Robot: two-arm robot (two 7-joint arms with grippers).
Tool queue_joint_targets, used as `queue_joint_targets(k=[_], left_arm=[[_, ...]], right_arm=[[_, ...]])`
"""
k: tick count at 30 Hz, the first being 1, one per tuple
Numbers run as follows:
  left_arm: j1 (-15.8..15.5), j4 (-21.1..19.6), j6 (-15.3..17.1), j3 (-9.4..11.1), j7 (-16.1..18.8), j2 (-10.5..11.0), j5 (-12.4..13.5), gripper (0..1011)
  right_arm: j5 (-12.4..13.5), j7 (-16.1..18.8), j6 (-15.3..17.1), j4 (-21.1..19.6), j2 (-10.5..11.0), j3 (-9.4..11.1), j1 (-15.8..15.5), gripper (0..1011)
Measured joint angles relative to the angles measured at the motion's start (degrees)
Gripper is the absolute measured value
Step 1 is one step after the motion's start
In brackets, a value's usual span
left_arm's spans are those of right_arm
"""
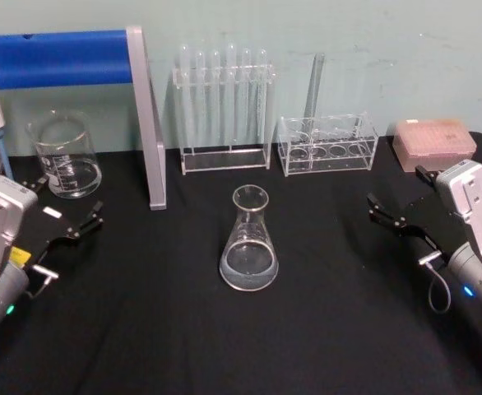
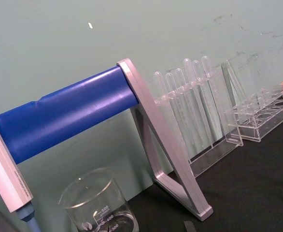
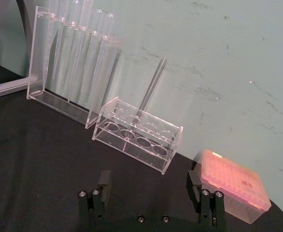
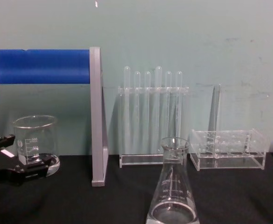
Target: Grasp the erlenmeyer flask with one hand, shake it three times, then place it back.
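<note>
Grasp not yet begun: the erlenmeyer flask (image 1: 249,243) stands free between the released left hand (image 1: 68,206) and the released right hand (image 1: 395,185). Next, one must reach inward for its neck.

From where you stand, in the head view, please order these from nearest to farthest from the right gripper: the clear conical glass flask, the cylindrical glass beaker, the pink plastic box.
Measured from the right gripper:
1. Pink plastic box, just behind it, far right.
2. Clear conical glass flask, table centre.
3. Cylindrical glass beaker, far left.
</note>
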Motion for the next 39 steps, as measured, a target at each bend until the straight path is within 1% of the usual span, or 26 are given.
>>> queue_joint_targets(k=[3, 7, 12, 13, 17, 18, 20, 22, 23, 24, 27, 31, 36, 39], left_arm=[[0.00, 0.00, 0.00, 0.00, 0.00, 0.00, 0.00, 1001], [0.00, 0.00, 0.00, 0.00, 0.00, 0.00, 0.00, 1001], [0.00, 0.00, 0.00, 0.00, 0.00, 0.00, 0.00, 1001], [0.00, 0.00, 0.00, 0.00, 0.00, 0.00, 0.00, 1001], [0.00, 0.00, 0.00, 0.00, 0.00, 0.00, 0.00, 1001], [0.00, 0.00, 0.00, 0.00, 0.00, 0.00, 0.00, 1001], [0.00, 0.00, 0.00, 0.00, 0.00, 0.00, 0.00, 1001], [0.00, 0.00, 0.00, 0.00, 0.00, 0.00, 0.00, 1001], [0.00, 0.00, 0.00, 0.00, 0.00, 0.00, 0.00, 1001], [0.00, 0.00, 0.00, 0.00, 0.00, 0.00, 0.00, 1001], [0.00, 0.00, 0.00, 0.00, 0.00, 0.00, 0.00, 1001], [0.00, 0.00, 0.00, 0.00, 0.00, 0.00, 0.00, 1001], [0.00, 0.00, 0.00, 0.00, 0.00, 0.00, 0.00, 1001], [0.00, 0.00, 0.00, 0.00, 0.00, 0.00, 0.00, 1001]], right_arm=[[-0.02, 0.14, -0.01, -0.19, -0.01, 0.22, -0.21, 1000], [0.00, 0.96, -0.15, -1.23, 0.26, 1.05, -1.18, 1000], [0.80, 2.25, -0.63, -3.42, 0.99, 2.31, -3.29, 1000], [1.31, 2.75, -0.68, -4.34, 1.26, 2.78, -4.16, 1000], [2.83, 4.17, -0.69, -6.08, 1.67, 3.62, -5.93, 1000], [3.57, 4.90, -0.74, -6.90, 1.79, 3.93, -6.76, 1000], [4.88, 6.25, -0.75, -7.95, 1.82, 4.30, -7.87, 1000], [5.64, 7.06, -0.69, -8.63, 1.79, 4.47, -8.51, 1000], [6.30, 7.88, -0.58, -9.13, 1.69, 4.54, -8.97, 1000], [6.30, 7.88, -0.58, -9.13, 1.69, 4.54, -8.97, 1000], [7.54, 9.88, 0.02, -10.30, 1.21, 4.47, -9.99, 1000], [8.17, 11.49, 0.48, -11.17, 0.49, 4.14, -10.52, 1000], [8.38, 13.17, 0.84, -11.50, -0.68, 3.55, -10.50, 1000], [7.99, 14.53, 0.84, -11.26, -1.88, 2.75, -9.81, 1000]])
